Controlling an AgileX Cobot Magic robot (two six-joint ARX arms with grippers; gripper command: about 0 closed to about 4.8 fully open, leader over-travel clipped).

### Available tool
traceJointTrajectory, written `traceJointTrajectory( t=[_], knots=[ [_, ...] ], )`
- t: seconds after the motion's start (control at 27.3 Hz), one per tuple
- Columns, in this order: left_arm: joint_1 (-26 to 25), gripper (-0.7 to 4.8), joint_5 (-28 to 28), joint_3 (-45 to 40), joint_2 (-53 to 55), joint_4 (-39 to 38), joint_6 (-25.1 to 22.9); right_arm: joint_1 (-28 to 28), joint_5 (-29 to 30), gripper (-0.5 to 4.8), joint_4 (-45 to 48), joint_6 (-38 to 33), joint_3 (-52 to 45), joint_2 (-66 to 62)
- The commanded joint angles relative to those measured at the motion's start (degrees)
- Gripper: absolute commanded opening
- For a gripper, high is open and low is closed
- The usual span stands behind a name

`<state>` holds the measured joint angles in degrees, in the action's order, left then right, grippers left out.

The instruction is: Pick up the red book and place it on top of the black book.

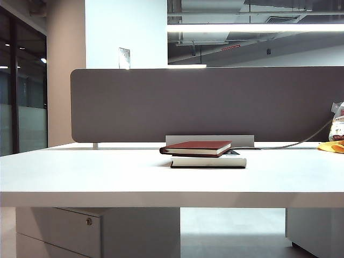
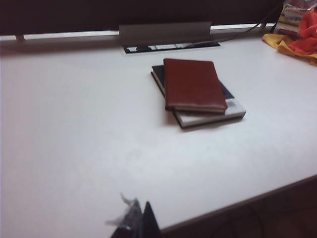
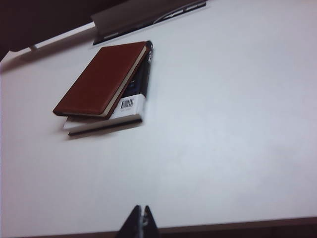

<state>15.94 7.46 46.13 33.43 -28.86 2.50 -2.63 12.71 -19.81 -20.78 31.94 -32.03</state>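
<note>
Two grippers, left [image 2: 141, 223] and right [image 3: 141, 223], smooth maroon red book [image 1: 196, 147] on black book [image 1: 209, 161].

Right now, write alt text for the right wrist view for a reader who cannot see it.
A red book lies on top of a black book, offset, on a white table. The right gripper, shut and empty, hangs near the table's front edge, well clear of the stack.

The red book [image 1: 196, 147] covers most of the black book [image 1: 215, 162]. The left gripper [image 2: 136, 225] is blurred and cut off; only closed tips show of the right gripper [image 3: 142, 225]. The cover print is illegible.
</note>
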Motion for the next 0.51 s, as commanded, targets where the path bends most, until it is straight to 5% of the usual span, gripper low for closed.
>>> traceJointTrajectory(
  t=[0.04, 0.51],
  knots=[
    [0.0, -0.05, 0.1, -7.0, -4.3, 4.1, 2.5, 0.1, -0.4, -0.06, 3.6, -0.3, -3.6, 3.8],
    [0.0, -0.05, -1.2, -23.4, -19.4, 7.7, 5.6, 0.1, -1.3, -0.06, 8.3, -5.4, -19.3, 17.4]
  ],
)
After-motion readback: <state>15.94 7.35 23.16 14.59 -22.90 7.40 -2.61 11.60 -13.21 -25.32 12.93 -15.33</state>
